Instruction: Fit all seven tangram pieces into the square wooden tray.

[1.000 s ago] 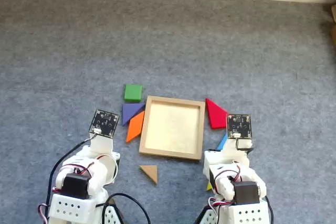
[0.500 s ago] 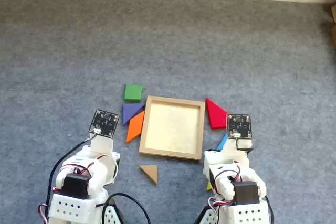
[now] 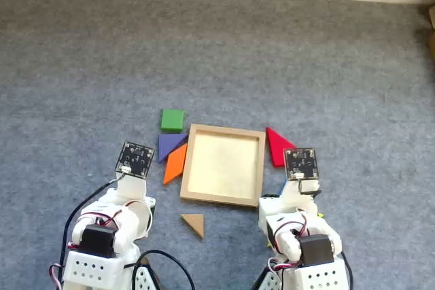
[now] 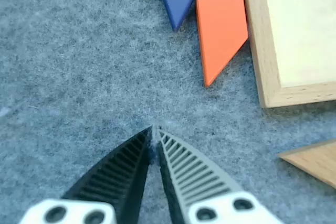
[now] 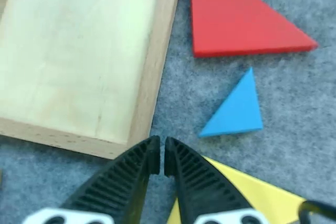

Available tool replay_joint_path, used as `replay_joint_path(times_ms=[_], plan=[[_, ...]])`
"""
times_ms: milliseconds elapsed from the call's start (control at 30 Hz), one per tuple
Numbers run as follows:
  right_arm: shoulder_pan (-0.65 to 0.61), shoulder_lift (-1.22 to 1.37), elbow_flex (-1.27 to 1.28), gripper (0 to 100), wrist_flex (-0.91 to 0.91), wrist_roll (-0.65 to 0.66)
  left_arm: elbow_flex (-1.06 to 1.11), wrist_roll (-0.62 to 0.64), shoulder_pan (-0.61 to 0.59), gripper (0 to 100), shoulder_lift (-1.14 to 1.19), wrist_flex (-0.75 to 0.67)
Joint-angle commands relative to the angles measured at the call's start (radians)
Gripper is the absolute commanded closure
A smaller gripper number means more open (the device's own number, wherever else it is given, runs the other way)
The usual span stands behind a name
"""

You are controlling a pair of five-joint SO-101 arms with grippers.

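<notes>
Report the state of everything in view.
Square wooden tray, empty.
Left gripper, shut.
Right gripper, slightly open.
Green square piece, outside tray.
Dark blue triangle, outside tray.
Orange parallelogram, outside tray.
Red triangle, outside tray.
Light blue triangle, outside tray.
Yellow triangle, outside tray.
Tan wooden triangle, outside tray.

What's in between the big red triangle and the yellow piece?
The small blue triangle lies between the red triangle and the yellow piece, touching neither. The right wrist view shows it.
</notes>
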Motion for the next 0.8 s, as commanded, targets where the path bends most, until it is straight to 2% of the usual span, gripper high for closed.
replay_joint_path(times_ms=[0,367,600,667,767], plan=[[-0.010,-0.016,0.134,96.4,0.004,-0.008,0.019,0.009,-0.007,100,-0.022,0.002],[0.010,-0.016,0.114,96.2,-0.010,-0.005,0.019,0.009,-0.008,100,-0.022,0.002],[0.182,-0.016,0.001,96.1,-0.177,-0.002,0.019,0.009,-0.008,100,-0.022,0.002],[0.219,-0.016,-0.002,96.1,-0.243,0.063,0.019,0.009,-0.008,100,-0.022,0.002],[0.245,-0.016,-0.004,96.1,-0.289,0.241,0.019,0.009,-0.008,100,-0.022,0.002]])
